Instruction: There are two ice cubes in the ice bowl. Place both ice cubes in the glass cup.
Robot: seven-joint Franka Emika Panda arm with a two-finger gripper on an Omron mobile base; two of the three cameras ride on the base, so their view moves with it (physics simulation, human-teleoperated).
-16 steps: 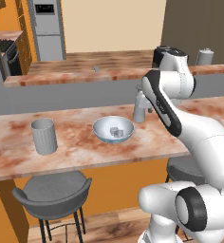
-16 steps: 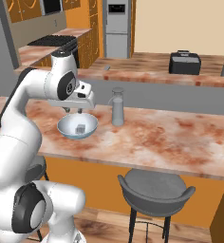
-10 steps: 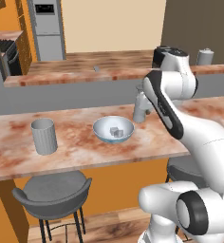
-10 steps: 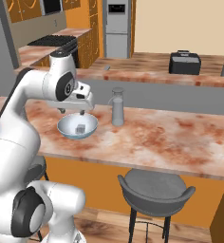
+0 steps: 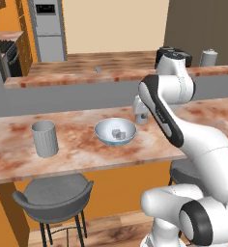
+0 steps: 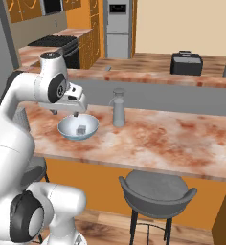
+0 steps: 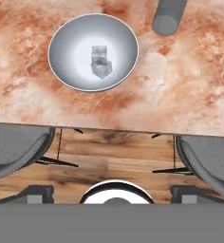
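Observation:
The light-blue ice bowl [image 5: 102,134] [image 6: 65,129] [image 7: 61,33] sits on the marble counter with both ice cubes [image 5: 117,133] [image 6: 80,129] [image 7: 100,61] side by side at its bottom. To its left in the left base view stands the grey ribbed glass cup [image 5: 44,138], well apart from the bowl. My gripper [image 6: 65,113] [image 7: 111,192] hangs above the bowl's near rim and the counter's front part. It is open and holds nothing, its fingertips [image 7: 35,192] spread wide.
A slim grey bottle [image 5: 141,116] [image 6: 118,107] [image 7: 167,16] stands just beyond the bowl. Two grey stools [image 5: 53,193] [image 6: 155,189] sit under the counter's front edge. The raised back counter [image 6: 148,72] carries a dark toaster [image 6: 186,62].
My hand has drifted slightly towards the left of the right base view. Bowl, ice cubes, cup and bottle have not moved.

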